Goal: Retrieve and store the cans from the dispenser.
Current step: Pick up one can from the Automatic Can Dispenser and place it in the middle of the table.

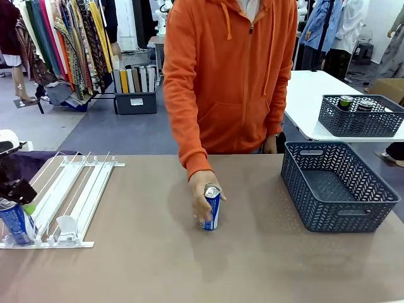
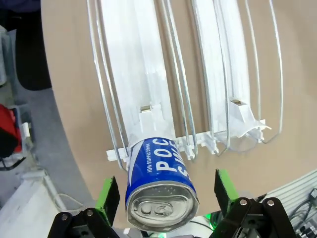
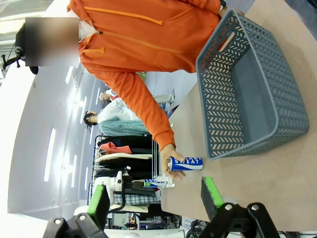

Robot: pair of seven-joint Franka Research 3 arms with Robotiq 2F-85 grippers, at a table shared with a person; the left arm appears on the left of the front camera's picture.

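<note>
A blue can stands at the near end of one lane of the white dispenser, seen in the front view as the blue can at the dispenser's left front corner. My left gripper is open and straddles it, with a green pad on each side and a gap on both. A person in an orange hoodie holds a second blue can upright on the table's middle with one hand. My right gripper is open and holds nothing, well back from that can.
A dark grey lattice basket stands empty at the table's right. On a white table behind, another grey basket holds cans. A white pusher block sits in the other lane. The person stands at the far edge.
</note>
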